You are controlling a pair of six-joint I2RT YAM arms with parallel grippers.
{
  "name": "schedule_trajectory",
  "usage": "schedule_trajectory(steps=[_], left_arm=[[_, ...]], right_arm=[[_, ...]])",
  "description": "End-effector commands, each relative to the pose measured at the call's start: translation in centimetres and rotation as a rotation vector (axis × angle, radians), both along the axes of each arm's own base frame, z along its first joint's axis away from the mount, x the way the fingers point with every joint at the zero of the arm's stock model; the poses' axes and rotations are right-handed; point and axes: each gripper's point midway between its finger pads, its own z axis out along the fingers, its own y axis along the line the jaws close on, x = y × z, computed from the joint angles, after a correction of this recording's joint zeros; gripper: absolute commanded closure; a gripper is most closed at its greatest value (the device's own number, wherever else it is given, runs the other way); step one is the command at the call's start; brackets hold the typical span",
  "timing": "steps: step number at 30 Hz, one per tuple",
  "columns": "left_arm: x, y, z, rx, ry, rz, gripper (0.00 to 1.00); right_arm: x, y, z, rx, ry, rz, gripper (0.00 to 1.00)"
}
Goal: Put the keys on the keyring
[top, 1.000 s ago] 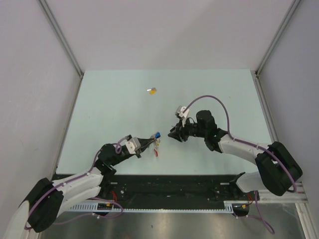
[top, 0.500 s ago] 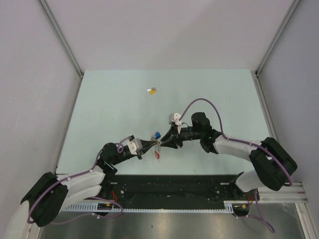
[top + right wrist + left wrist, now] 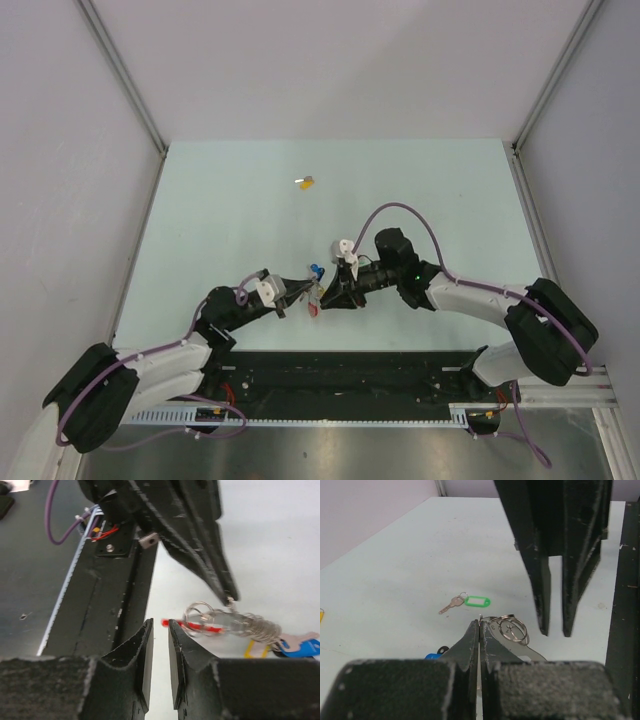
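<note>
Two end effectors meet low over the near middle of the surface [image 3: 220, 220]. The left end effector [image 3: 479, 625] is clenched, pinching the keyring [image 3: 235, 624] at its very tips, with the split rings [image 3: 512, 628] hanging just right of them. The right end effector [image 3: 160, 630] has its jaws narrowly parted, with nothing between them, just beside those rings. The green-headed key [image 3: 470, 601] lies loose just beyond, and the yellow-headed key [image 3: 306, 182] is well apart, farther back. The right should probably seat one ring squarely in its jaws rather than the red band [image 3: 200, 627]. It should avoid tugging against that thin pinch.
</note>
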Motion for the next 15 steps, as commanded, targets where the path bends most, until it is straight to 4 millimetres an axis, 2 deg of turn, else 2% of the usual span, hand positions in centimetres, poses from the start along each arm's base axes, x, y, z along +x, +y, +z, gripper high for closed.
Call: schedule_trajectory(steps=[1, 2, 3, 6, 9, 14, 15], left_arm=[[0.4, 0.5, -1.0, -0.002, 0.036, 0.038, 1.00], [0.3, 0.4, -0.9, -0.004, 0.035, 0.031, 1.00], [0.2, 0.4, -0.9, -0.005, 0.034, 0.029, 1.00], [-0.3, 0.3, -0.7, -0.016, 0.016, 0.005, 1.00], [-0.5, 0.3, -0.6, -0.014, 0.001, -0.007, 1.00], [-0.6, 0.3, -0.4, -0.016, -0.007, -0.010, 0.99], [-0.6, 0.3, -0.4, -0.016, -0.007, -0.013, 1.00]], right_arm=[[-2.1, 0.5, 1.4, 0.005, -0.041, 0.109, 0.78], [-2.3, 0.7, 1.7, 0.001, -0.054, 0.125, 0.78], [-2.6, 0.6, 0.8, -0.036, -0.048, 0.136, 0.78], [-1.8, 0.6, 0.8, -0.060, -0.073, 0.090, 0.81], [0.0, -0.1, 2.0, -0.033, -0.091, 0.016, 0.83], [2.3, -0.8, 5.1, 0.055, -0.164, -0.093, 0.79], [2.6, -1.0, 4.9, 0.057, -0.170, -0.113, 0.79]])
